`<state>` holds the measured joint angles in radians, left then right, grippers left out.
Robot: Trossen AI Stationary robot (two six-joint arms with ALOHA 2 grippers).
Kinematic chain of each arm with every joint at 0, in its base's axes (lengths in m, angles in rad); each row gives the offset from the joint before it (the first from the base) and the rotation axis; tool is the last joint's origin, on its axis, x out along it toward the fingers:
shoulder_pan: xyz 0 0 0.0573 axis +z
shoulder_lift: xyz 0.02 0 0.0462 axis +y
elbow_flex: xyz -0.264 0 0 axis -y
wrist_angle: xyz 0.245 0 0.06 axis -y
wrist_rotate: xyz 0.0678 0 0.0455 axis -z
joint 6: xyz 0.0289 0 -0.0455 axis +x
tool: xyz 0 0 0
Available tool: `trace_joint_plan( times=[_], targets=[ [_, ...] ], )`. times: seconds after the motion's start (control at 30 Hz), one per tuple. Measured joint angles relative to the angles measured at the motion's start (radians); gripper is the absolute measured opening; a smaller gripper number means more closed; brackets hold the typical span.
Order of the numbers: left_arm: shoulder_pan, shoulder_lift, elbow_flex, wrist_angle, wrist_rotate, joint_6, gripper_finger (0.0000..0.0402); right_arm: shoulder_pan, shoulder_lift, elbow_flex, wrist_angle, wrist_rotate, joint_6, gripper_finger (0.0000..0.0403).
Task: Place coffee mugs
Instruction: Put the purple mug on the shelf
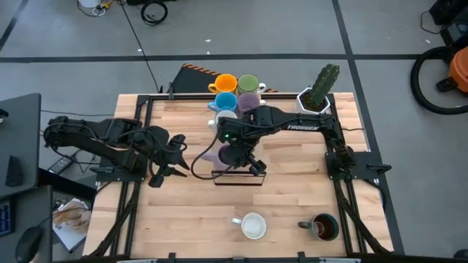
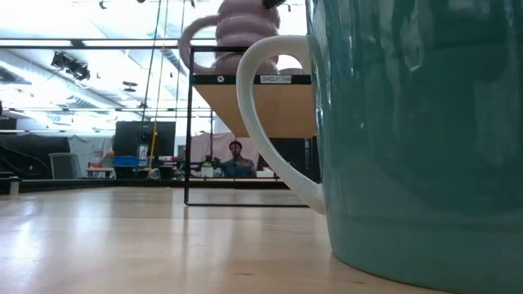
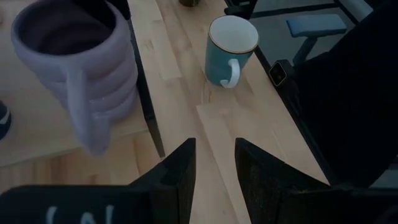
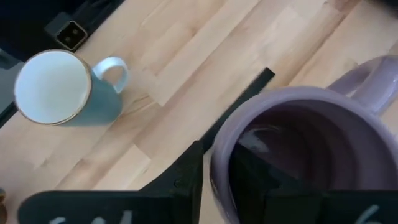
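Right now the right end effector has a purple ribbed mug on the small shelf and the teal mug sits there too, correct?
Not quite. The right end effector straddles the purple mug's rim at the shelf, but the teal mug stands on the tabletop, as the left wrist view shows.

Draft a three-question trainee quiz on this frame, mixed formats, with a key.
1. True or false: the purple mug stands on top of the black-framed stand.
2. In the high view, what stands in the top-right corner of the table?
A. an orange mug
B. a white planter with a cactus
C. a teal mug
3. Short answer: which arm's end effector is at the purple mug's rim?

Key
1. True.
2. B.
3. The right end effector; the left arm waits at the table's left side.
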<state>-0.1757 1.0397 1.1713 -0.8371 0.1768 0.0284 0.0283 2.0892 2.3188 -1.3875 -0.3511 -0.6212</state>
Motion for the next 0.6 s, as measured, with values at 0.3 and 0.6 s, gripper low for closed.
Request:
trace_joint_plan(
  times=[0.3, 0.6],
  targets=[
    [0.0, 0.0, 0.0, -0.008, -0.04, -0.008, 0.0117, 0.0, 0.001, 0.0, 0.009, 0.063, 0.027, 0.0102],
    [0.0, 0.0, 0.0, -0.008, -0.042, -0.018, 0.0117, 0.0, 0.002, 0.0, 0.065, 0.095, 0.027, 0.0105]
  ],
)
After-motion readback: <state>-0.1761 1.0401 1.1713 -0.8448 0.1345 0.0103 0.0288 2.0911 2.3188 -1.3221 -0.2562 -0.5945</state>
